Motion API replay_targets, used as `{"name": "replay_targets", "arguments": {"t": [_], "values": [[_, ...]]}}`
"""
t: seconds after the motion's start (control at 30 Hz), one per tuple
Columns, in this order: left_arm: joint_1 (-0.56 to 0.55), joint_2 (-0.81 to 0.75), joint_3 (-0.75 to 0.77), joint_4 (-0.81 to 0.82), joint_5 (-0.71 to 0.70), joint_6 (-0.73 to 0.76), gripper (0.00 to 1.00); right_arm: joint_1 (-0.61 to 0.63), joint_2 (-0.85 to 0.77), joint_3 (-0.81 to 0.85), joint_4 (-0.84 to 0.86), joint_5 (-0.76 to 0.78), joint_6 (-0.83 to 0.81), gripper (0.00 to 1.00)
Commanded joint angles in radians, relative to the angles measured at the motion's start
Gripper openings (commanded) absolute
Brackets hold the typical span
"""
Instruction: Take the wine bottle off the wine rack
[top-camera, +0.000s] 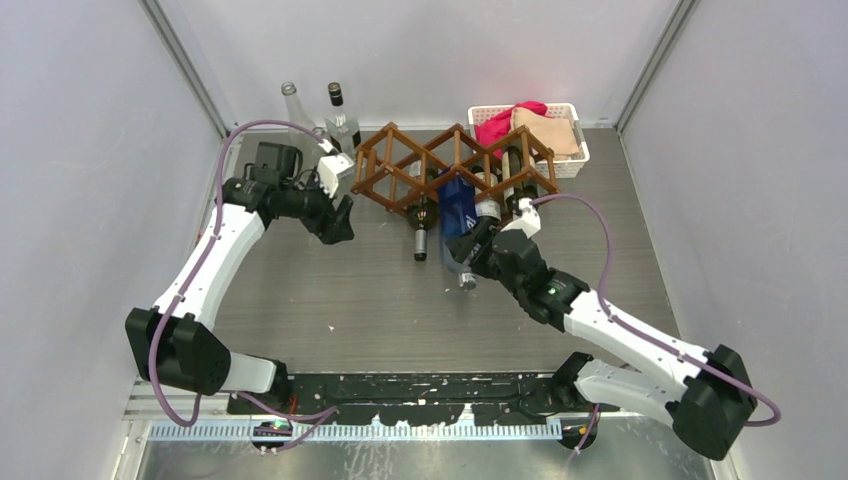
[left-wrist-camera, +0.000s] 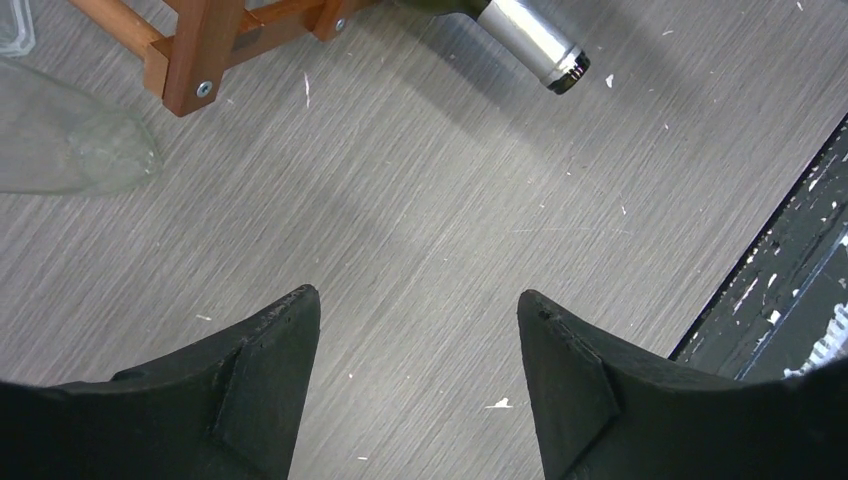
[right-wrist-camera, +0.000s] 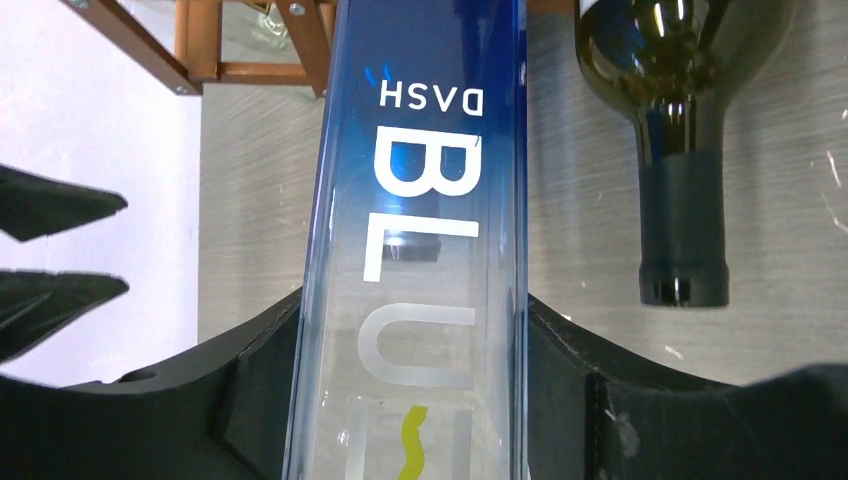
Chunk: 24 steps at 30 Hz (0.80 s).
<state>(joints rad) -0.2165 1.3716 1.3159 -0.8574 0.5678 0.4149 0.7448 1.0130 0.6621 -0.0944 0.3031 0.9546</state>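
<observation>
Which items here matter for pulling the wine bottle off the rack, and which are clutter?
Job:
wine rack
blue bottle
right gripper, shut on it

Lying about:
dark bottle beside it
clear upright bottle
black-capped upright bottle
white basket
cloths in it

Bare table (top-camera: 340, 300) fills the frame's lower middle. Upward, the wine rack (top-camera: 424, 157), protruding bottle necks (top-camera: 421, 240) and standing glass bottles (top-camera: 343, 128) block passage.

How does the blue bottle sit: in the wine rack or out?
Partly in: the blue bottle lies with its far end under the wine rack slats, neck pointing out, right gripper shut on its body.
</observation>
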Motion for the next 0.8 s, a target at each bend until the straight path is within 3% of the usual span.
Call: {"name": "replay_targets", "arguments": {"t": [0.0, 0.3, 0.53, 0.77], "values": [[-0.009, -0.012, 0.006, 0.067, 0.003, 0.024, 0.72, 0.046, -0.109, -0.019, -0.017, 0.068, 0.084, 0.01], [-0.012, -0.033, 0.006, 0.071, 0.023, 0.037, 0.62, 0.119, -0.279, -0.019, -0.141, 0.080, 0.114, 0.01], [-0.012, -0.071, 0.006, 0.067, 0.091, 0.088, 0.64, 0.128, -0.381, 0.022, -0.296, 0.035, 0.117, 0.01], [-0.023, -0.092, 0.058, -0.021, 0.110, 0.189, 0.65, 0.131, -0.456, 0.054, -0.342, 0.018, 0.140, 0.01]]}}
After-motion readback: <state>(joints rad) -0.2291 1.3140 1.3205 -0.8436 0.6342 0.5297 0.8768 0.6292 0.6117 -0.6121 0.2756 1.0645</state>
